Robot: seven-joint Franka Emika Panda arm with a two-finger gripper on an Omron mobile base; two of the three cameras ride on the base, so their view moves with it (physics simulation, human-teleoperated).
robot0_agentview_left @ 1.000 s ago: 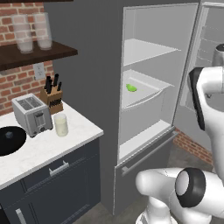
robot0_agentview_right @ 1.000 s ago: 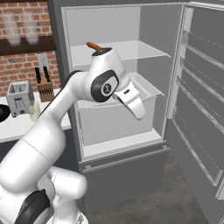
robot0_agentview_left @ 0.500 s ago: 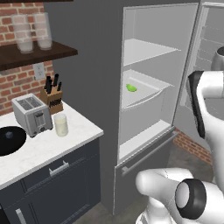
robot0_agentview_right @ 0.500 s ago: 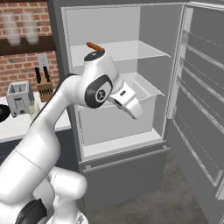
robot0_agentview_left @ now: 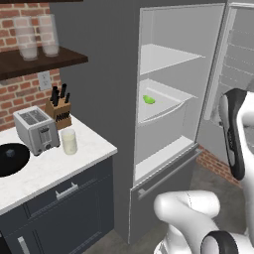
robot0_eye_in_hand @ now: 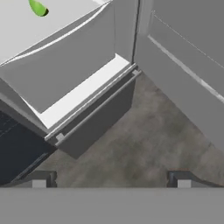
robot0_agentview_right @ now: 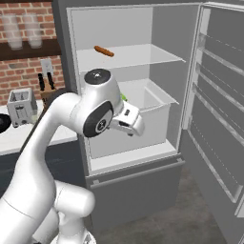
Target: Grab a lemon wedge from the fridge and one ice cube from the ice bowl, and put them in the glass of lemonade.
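Brick wall and a marble counter frame the left base view: glass point(robot0_agentview_left: 69, 141), black bowl point(robot0_agentview_left: 10, 158), toaster point(robot0_agentview_left: 35, 130), and the open fridge point(robot0_agentview_left: 124, 59) with the wedge point(robot0_agentview_left: 149, 99) on its white tray. Right base view adds a sausage point(robot0_agentview_right: 104, 51) above the gripper point(robot0_agentview_right: 136, 127). Hand view: fingertips point(robot0_eye_in_hand: 38, 178) wide apart, empty; glossy yellow-green wedge far ahead, upper left.

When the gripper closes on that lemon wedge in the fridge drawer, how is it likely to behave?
The lemon wedge looks tiny beside the open fridge drawer, so probably very light and easy to nudge away. Its curved shape suggests it may rock or slip between the fingers. It lies loose on a smooth white surface, so it could slide.
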